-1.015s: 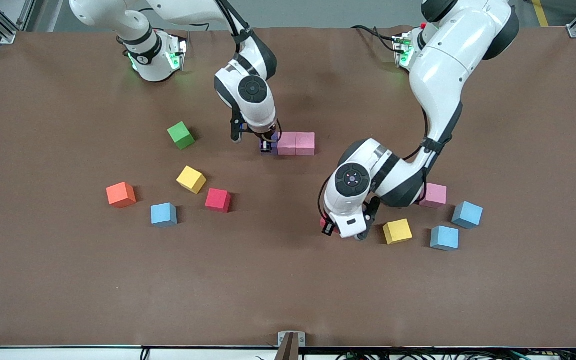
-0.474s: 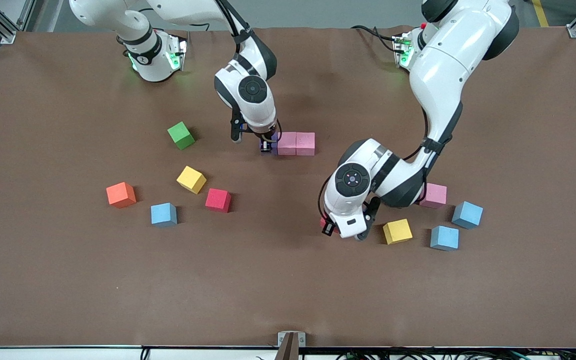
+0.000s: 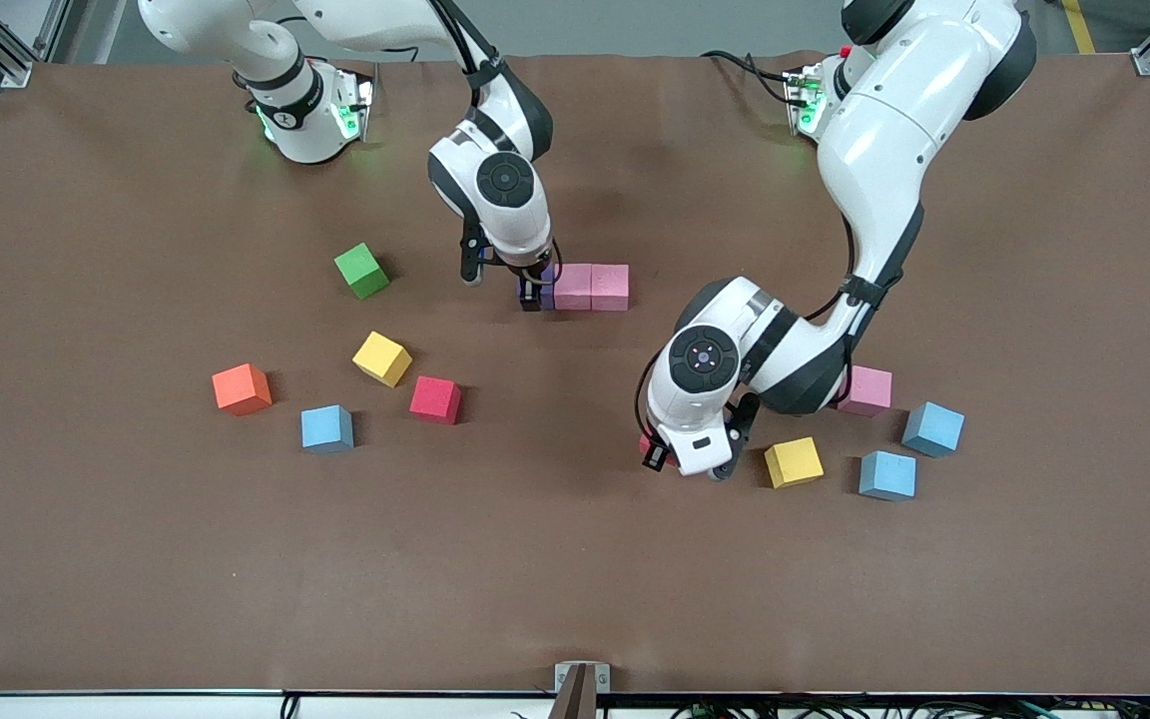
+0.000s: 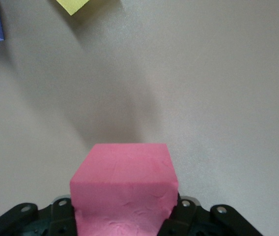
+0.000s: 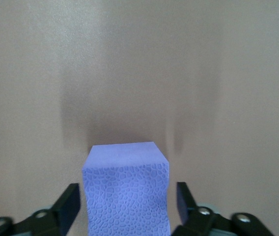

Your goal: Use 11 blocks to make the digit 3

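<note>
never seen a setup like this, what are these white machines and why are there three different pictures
These are two white robot arms bolted along one edge of a brown table, each ending in a two-fingered claw. The wide picture comes from a high camera facing them; the two close-ups come from cameras on each arm's wrist.

Small foam cubes lie scattered on the table. The right claw sits low beside two joined pink cubes, its fingers standing apart from the sides of a purple cube that rests on the table. The left claw is shut on a red cube, which looks pink up close, near a yellow cube. A green cube lies toward the right arm's end.
</note>
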### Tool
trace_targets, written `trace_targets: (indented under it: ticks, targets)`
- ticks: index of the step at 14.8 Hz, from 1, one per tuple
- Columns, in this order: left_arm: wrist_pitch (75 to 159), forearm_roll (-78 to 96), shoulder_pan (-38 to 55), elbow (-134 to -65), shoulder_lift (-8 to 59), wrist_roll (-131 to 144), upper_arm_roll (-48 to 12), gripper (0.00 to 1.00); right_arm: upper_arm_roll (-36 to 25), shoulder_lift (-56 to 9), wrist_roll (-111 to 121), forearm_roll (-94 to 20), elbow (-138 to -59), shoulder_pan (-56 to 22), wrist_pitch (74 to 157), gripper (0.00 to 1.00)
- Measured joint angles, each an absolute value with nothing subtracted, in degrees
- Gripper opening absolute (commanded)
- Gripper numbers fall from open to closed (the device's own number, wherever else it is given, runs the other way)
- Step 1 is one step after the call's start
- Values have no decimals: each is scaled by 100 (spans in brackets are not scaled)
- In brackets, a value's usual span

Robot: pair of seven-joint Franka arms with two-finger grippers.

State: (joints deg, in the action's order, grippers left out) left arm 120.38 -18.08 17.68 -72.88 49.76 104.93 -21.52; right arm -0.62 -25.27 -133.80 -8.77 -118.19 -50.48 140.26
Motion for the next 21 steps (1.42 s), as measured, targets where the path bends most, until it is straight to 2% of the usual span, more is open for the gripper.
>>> trace_targets:
  ticks: [8,13,21]
  targets:
    - [12044,-1808,1768,-7288,4976,10493,-2152,41,-62,-2541,-13399,-877,-11797,-5048,13923,99]
    - [12044,-1808,1768,-7288,4976,10493,-2152,41,-62,-2541,-13399,-877,-11617,-5048,13493,99]
    - [12074,-1808,1768,-7288,4976,10493,-2152,41,-69,-2541,-13399,-877,-11581,-5048,13472,99]
